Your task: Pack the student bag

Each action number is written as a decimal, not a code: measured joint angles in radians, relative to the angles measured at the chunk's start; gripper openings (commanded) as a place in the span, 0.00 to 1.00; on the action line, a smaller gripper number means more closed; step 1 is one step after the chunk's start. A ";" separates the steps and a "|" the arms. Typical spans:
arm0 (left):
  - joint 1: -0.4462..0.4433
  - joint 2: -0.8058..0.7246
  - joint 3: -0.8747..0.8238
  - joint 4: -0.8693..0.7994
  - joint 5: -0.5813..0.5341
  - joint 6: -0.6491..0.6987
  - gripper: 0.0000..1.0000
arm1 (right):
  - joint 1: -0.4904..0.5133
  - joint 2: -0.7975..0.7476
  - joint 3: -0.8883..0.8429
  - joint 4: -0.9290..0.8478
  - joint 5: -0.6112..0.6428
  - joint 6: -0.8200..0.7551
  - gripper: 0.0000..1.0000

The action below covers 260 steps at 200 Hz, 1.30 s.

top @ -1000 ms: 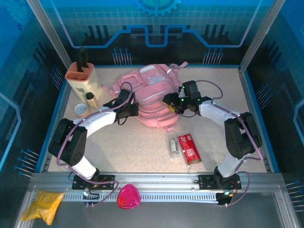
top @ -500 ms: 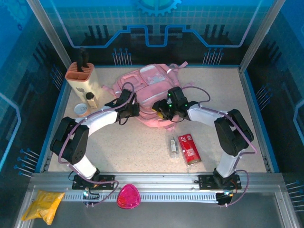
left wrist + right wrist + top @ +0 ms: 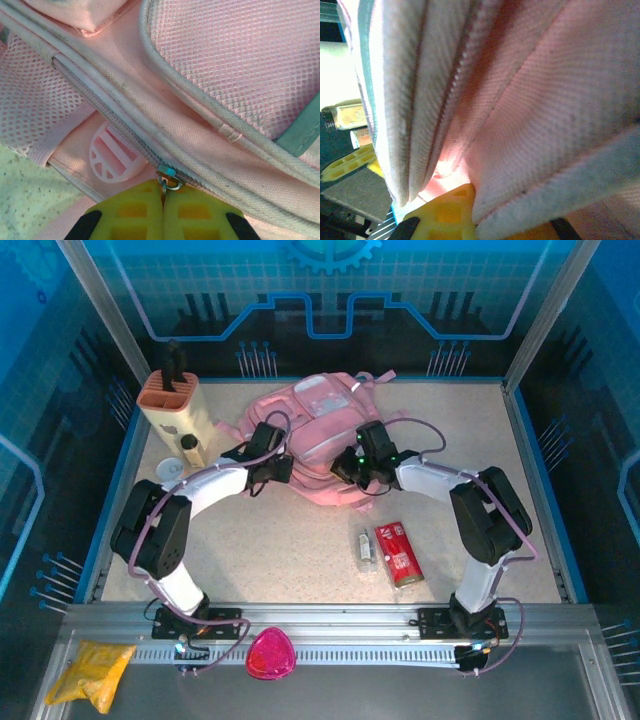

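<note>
Pink soft fabric backpack (image 3: pixel 318 430), lying flat at mid-rear of speckled worktop (image 3: pixel 280 540). Left jaws: closed on small metal zipper pull (image 3: pixel 169 182) at backpack seam. Right jaws: closed on backpack's right-hand fabric fold.

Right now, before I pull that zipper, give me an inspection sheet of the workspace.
Surface: speckled table, no spills seen.
Job's things: student bag lying at the far middle.
Clutter: red box, clear packet, beige holder, small bottle; yellow pouch and pink object on the near ledge.
Grippers: left gripper shut on zipper pull; right gripper shut on bag fabric.
Cables: purple cables loop off both arms above the bag.
Surroundings: metal frame, blue panels.
</note>
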 measured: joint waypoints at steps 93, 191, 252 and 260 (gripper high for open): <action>0.041 0.073 0.079 -0.018 0.008 0.023 0.00 | -0.009 -0.022 0.005 0.016 0.002 -0.064 0.00; 0.106 0.072 0.082 0.070 0.010 0.025 0.59 | -0.011 -0.040 0.043 -0.049 0.029 -0.144 0.32; 0.056 -0.235 -0.046 -0.023 0.076 -0.245 0.67 | -0.012 -0.235 -0.034 -0.247 -0.010 -0.306 0.69; 0.022 -0.282 -0.071 -0.032 0.093 -0.298 0.67 | -0.017 -0.288 -0.065 -0.279 -0.007 -0.328 0.73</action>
